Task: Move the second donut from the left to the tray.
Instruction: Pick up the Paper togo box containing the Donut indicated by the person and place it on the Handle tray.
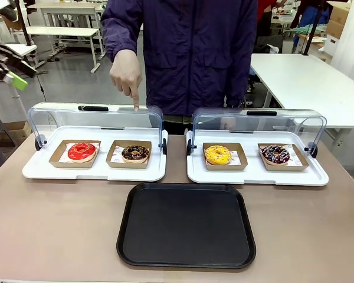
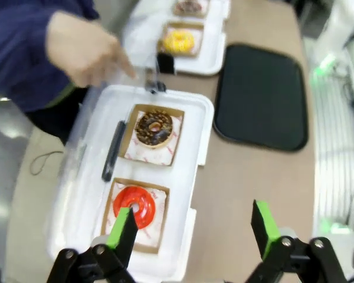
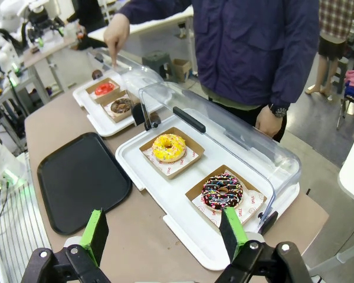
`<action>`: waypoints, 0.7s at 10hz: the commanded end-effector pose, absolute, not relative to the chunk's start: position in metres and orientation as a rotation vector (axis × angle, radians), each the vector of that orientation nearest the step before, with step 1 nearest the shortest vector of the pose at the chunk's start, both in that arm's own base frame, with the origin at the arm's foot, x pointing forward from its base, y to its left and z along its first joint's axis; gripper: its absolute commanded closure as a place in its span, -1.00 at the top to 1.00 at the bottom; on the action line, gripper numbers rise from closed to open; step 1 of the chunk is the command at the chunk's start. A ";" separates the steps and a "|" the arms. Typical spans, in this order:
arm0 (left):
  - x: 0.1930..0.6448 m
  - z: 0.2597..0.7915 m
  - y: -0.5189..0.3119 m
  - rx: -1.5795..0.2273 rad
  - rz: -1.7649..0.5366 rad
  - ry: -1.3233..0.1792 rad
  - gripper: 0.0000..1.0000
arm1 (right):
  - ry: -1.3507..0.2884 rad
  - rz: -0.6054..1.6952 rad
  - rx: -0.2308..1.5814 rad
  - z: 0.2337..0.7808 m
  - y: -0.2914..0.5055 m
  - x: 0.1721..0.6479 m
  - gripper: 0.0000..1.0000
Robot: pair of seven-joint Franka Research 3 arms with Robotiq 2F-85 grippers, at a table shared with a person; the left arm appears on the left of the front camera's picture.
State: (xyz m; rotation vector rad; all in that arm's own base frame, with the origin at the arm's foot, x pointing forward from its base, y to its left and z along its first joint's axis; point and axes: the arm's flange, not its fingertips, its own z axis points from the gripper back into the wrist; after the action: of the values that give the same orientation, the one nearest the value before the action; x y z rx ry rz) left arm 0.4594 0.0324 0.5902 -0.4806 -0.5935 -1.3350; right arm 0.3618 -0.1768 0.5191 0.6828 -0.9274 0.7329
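Closest thing is the tray (image 1: 186, 225), big black one, sitting bare at the near edge of the table, so nothing's been moved yet. The second donut from the left (image 1: 135, 153), chocolate with pale crumbs, sits in its brown cardboard holder (image 1: 115, 159) on the left white display tray (image 1: 94, 172), right-hand slot, just past the black tray's far left corner. The red donut (image 1: 82, 151) is beside it, and the clear lid (image 1: 94, 118) stands raised behind both. A person's hand (image 1: 125, 73) points one finger down right over the chocolate one. The left gripper (image 2: 193, 227) hangs high above the red donut's end of that tray, fingers spread wide, holding nothing. The right gripper (image 3: 164, 227) is spread and empty too, over by the other display tray. So basically the whole job's left: reach, grab, carry, drop.
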 end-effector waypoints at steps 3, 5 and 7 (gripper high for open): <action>0.459 0.552 -0.077 -0.222 -1.625 -0.355 1.00 | -0.967 0.746 0.686 0.521 -0.177 0.365 1.00; 0.446 0.516 -0.111 -0.105 -1.668 -0.322 1.00 | -0.967 0.746 0.686 0.521 -0.177 0.365 1.00; 0.442 0.474 -0.137 -0.011 -1.672 -0.303 1.00 | -0.967 0.746 0.686 0.521 -0.177 0.365 1.00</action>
State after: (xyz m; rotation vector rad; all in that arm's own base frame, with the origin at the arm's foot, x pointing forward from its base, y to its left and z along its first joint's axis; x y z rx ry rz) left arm 0.4462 -0.1358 0.4899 -0.0757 -0.3103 -1.7103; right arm 0.3620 -0.1767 0.5192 0.6809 -0.9259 0.7330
